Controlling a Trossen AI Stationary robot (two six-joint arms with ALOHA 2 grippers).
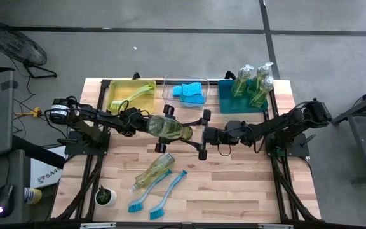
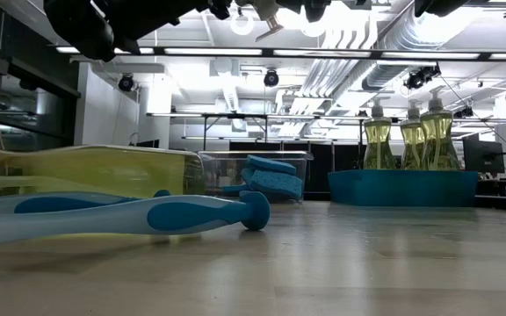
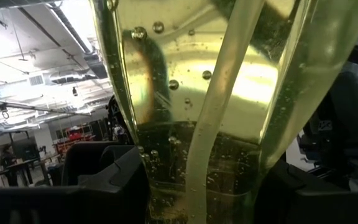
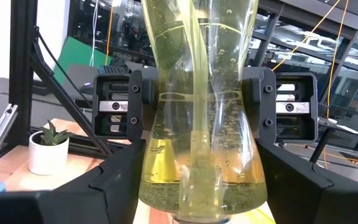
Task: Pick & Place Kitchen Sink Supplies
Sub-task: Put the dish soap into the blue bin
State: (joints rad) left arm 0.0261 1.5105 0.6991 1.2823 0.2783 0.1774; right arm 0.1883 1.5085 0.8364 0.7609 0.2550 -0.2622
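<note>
My left gripper (image 1: 159, 129) holds a clear yellow-green soap bottle (image 1: 172, 130) level above the middle of the table, its base toward the right arm. My right gripper (image 1: 199, 134) is open, with a finger on each side of the bottle's base (image 4: 201, 180). A second soap bottle (image 1: 154, 172) lies on its side on the table, with two blue dish brushes (image 1: 170, 189) beside it. Three soap bottles (image 1: 254, 84) stand in the teal bin (image 1: 229, 105). Blue sponges (image 1: 190, 93) lie in the clear bin (image 1: 168, 86). A yellow-green brush (image 1: 136, 93) lies in the yellow bin (image 1: 116, 105). My left gripper pinches the soap bottle between its two fingers at the narrow waist (image 4: 197, 87), coming level from the table's left. The bottle is lifted clear and lies level. My right gripper comes level from the table's right; whether its fingers (image 4: 120, 171) touch the base, I cannot tell.
A small potted plant (image 1: 105, 196) stands near the table's near left corner. The three bins line the far edge. In the low view a blue brush handle (image 2: 148, 215) lies close in front. Bare wood shows on the near right part of the table.
</note>
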